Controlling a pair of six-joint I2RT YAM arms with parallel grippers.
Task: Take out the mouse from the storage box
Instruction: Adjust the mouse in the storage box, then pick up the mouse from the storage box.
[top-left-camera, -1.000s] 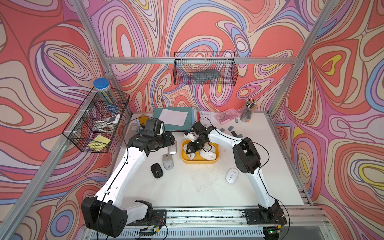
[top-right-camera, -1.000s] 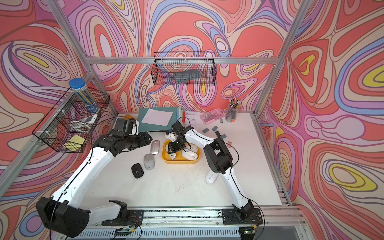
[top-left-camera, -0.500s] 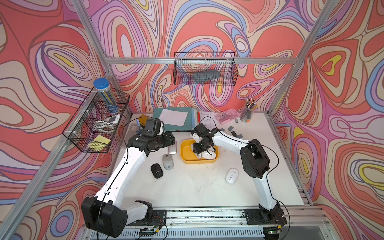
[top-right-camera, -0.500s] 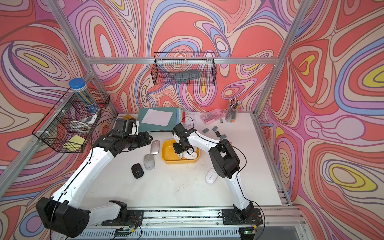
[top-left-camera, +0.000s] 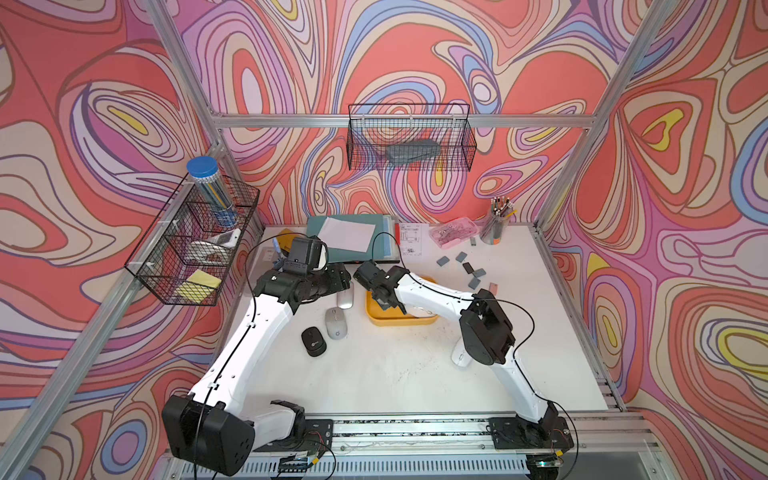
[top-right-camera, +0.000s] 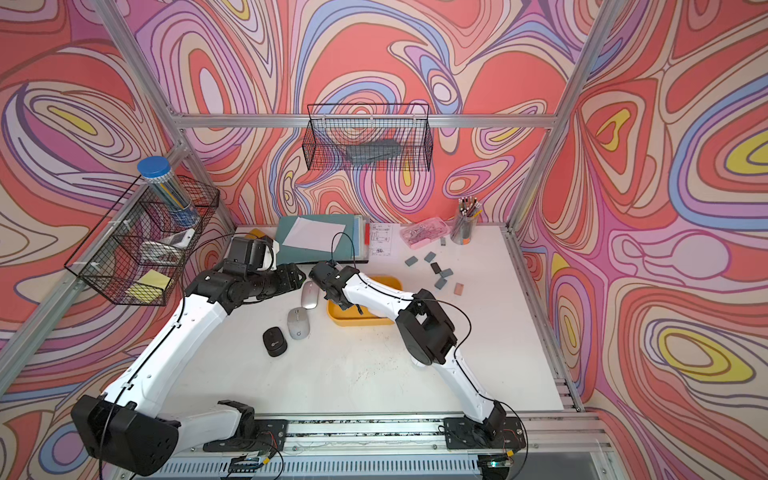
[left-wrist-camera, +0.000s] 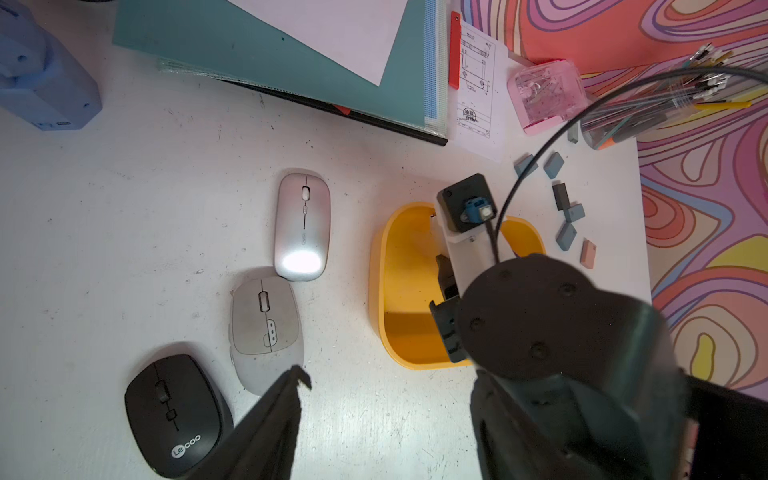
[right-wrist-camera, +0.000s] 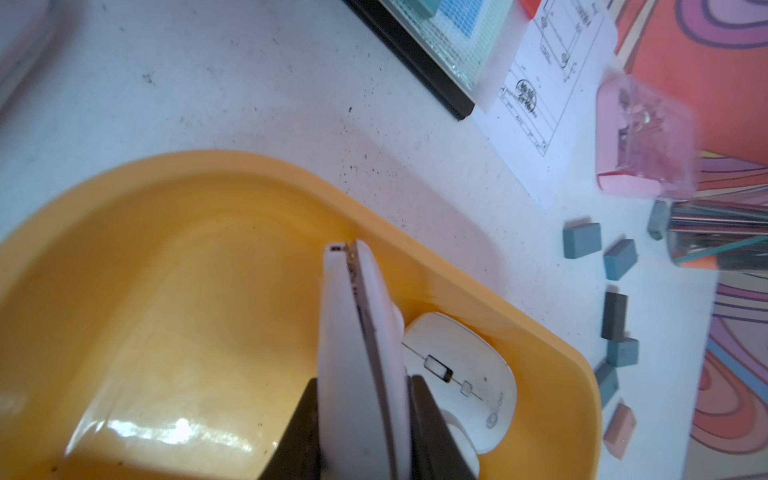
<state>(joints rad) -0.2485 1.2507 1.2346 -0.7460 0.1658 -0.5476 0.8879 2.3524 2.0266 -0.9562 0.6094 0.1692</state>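
- Tabletop (top-left-camera: 374, 374): four mice already outside the box. Silver mouse (left-wrist-camera: 302, 226), grey mouse (left-wrist-camera: 266, 332) & black mouse (left-wrist-camera: 174, 411) are clustered on the left arm's side, plus a white mouse (top-left-camera: 460, 357) by the right arm's elbow. Judged: task well advanced, not complete.
- Storage box (right-wrist-camera: 249, 166): mustard-yellow tub, mid-tabletop, glossy, rounded corners. Much of the floor is bare; three mice inside.
- Right gripper (right-wrist-camera: 365, 384): inside the box, jaws clenched on the held mouse (right-wrist-camera: 353, 332).
- Left gripper (left-wrist-camera: 386, 407): over the tabletop near the grey mouse, jaws apart, nothing btwn them.
- Held mouse: slim, white, turned on edge, pinched across top & base, w/ grime along the seam. Over the box floor; cannot tell if clear of it. Lift-out & set-down outstanding.
- Second white mouse (right-wrist-camera: 461, 374): flat, buttons up, against the box wall, just beside the held one. Untouched, left to do.
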